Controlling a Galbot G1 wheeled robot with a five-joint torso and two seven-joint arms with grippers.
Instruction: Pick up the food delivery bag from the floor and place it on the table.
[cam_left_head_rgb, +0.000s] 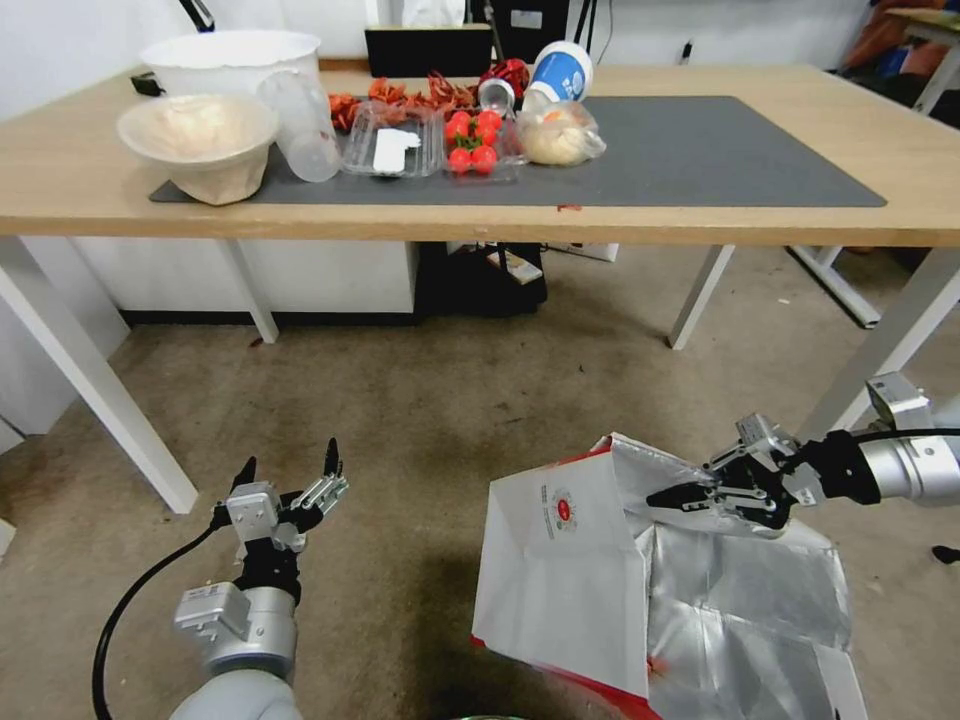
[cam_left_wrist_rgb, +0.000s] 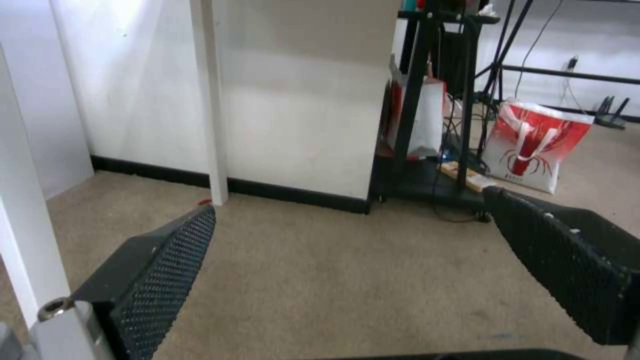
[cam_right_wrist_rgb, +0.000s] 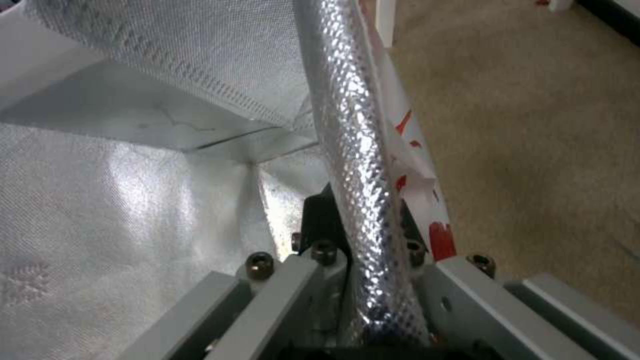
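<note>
The food delivery bag (cam_left_head_rgb: 560, 570), white with red trim and a round red logo, sits low over the floor (cam_left_head_rgb: 420, 400) at the right, in front of the table (cam_left_head_rgb: 700, 225). It is tilted, with its mouth open and the silver lining showing. My right gripper (cam_left_head_rgb: 665, 497) is shut on the bag's upper rim. In the right wrist view the foil rim (cam_right_wrist_rgb: 353, 150) runs between the fingers, and the bag's foil inside (cam_right_wrist_rgb: 133, 190) lies to one side. My left gripper (cam_left_head_rgb: 290, 465) hangs open and empty over the carpet at the lower left, its fingers (cam_left_wrist_rgb: 167, 270) spread wide.
The table's dark grey mat (cam_left_head_rgb: 700, 150) carries bowls (cam_left_head_rgb: 200, 140), a clear jug (cam_left_head_rgb: 300, 125), tomatoes (cam_left_head_rgb: 472, 140) and a small plastic bag of food (cam_left_head_rgb: 558, 135) on its left half. White table legs (cam_left_head_rgb: 90, 380) stand on both sides. A red-and-white paper bag (cam_left_wrist_rgb: 537, 145) leans by a black stand (cam_left_wrist_rgb: 427, 125).
</note>
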